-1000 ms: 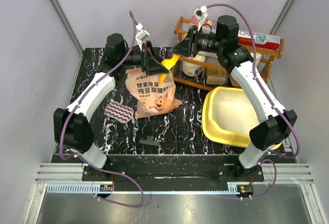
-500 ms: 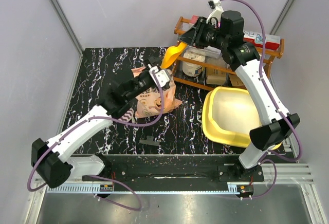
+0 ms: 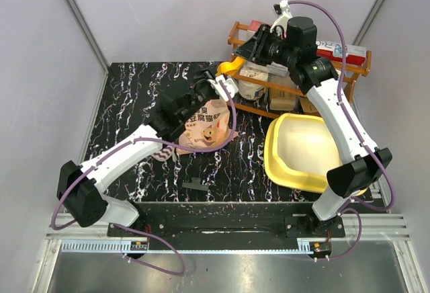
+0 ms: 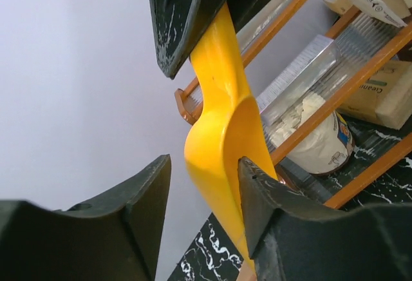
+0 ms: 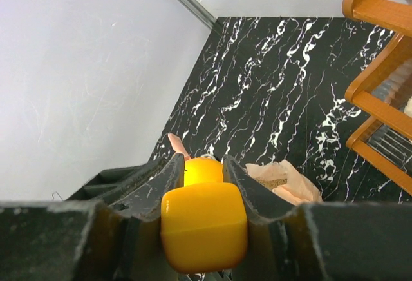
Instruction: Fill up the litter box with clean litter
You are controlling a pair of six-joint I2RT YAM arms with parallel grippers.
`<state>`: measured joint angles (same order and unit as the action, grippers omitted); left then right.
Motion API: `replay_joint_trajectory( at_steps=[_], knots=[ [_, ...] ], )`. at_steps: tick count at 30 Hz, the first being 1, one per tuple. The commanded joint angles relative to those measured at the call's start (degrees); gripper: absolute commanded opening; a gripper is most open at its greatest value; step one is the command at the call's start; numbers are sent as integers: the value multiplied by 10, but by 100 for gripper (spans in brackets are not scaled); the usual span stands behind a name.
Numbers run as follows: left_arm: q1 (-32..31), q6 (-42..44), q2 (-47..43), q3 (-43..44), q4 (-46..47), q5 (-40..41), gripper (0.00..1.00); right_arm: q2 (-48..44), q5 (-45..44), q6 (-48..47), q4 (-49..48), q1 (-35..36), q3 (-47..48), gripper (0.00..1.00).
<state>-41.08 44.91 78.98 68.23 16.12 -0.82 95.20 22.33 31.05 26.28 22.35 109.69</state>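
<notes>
Top external: clean litter bag [image 3: 208,132] stands upright, open top facing up

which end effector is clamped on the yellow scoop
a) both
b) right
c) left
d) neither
b: the right end effector is shut on the handle of the yellow scoop, while the left end effector only stands open around the wider end, with a visible gap on one side.
</notes>
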Motion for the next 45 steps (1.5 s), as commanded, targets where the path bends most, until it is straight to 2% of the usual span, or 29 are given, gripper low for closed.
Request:
replay_joint_trajectory(
  at_steps=[1, 3, 6, 7, 9, 10, 11, 12, 13, 15, 16, 19, 20, 21, 22, 24, 25, 28, 29, 31, 33, 36, 40, 45],
  knots=[
    [-2, 9, 24, 61, 29, 6, 46, -27, 6, 7, -14, 0, 5, 0],
    [-1, 8, 46, 92, -11, -7, 38, -23, 10, 7, -14, 0, 9, 0],
    [6, 9, 59, 100, -26, -14, 33, -26, 7, 5, -15, 0, 7, 0],
    [9, 5, 61, 103, -31, -20, 26, -29, 9, 3, -15, 0, 6, 0],
    [17, -7, 64, 111, -43, -30, 20, -31, 8, 0, -15, 0, 4, 4],
    [20, -10, 65, 115, -48, -32, 10, -32, 10, -6, -15, 0, 4, 5],
    [25, -17, 68, 118, -52, -33, 4, -33, 11, -7, -17, 0, 4, 7],
    [28, -20, 71, 125, -57, -35, 0, -33, 12, -11, -17, 0, 5, 13],
    [32, -25, 72, 129, -64, -36, 0, -32, 27, -17, -15, -1, 5, 31],
    [44, -44, 78, 150, -92, -42, 0, -34, 46, -28, -18, -8, 8, 51],
    [48, -48, 79, 156, -104, -44, 0, -35, 53, -34, -19, -12, 10, 68],
    [69, -80, 72, 183, -159, -92, 0, -42, 121, -73, -38, -41, 22, 83],
    [85, -109, 71, 193, -182, -111, 0, -44, 144, -95, -49, -47, 25, 98],
    [93, -122, 69, 213, -224, -162, 0, -48, 164, -119, -49, -61, 32, 100],
    [100, -133, 69, 224, -244, -181, 0, -54, 213, -172, -44, -65, 34, 100],
    [111, -144, 69, 245, -289, -227, 0, -61, 242, -226, -12, -71, 31, 100],
    [111, -144, 65, 248, -296, -234, 0, -70, 254, -265, 1, -69, 24, 100],
    [114, -151, 60, 248, -306, -272, 0, -68, 291, -303, 56, -69, 13, 100],
    [113, -152, 61, 248, -311, -279, 0, -56, 296, -303, 108, -70, 26, 99],
    [115, -152, 59, 248, -321, -295, 0, -24, 298, -305, 156, -70, 79, 95],
    [114, -150, 60, 248, -331, -301, 0, -11, 302, -308, 195, -70, 118, 94],
    [115, -151, 60, 248, -330, -306, 0, -2, 300, -298, 195, -71, 135, 94],
    [114, -164, 57, 248, -318, -312, 0, 17, 259, -222, 171, -70, 130, 88],
    [113, -170, 54, 247, -313, -307, 0, 34, 257, -156, 134, -70, 116, 84]
  ],
)
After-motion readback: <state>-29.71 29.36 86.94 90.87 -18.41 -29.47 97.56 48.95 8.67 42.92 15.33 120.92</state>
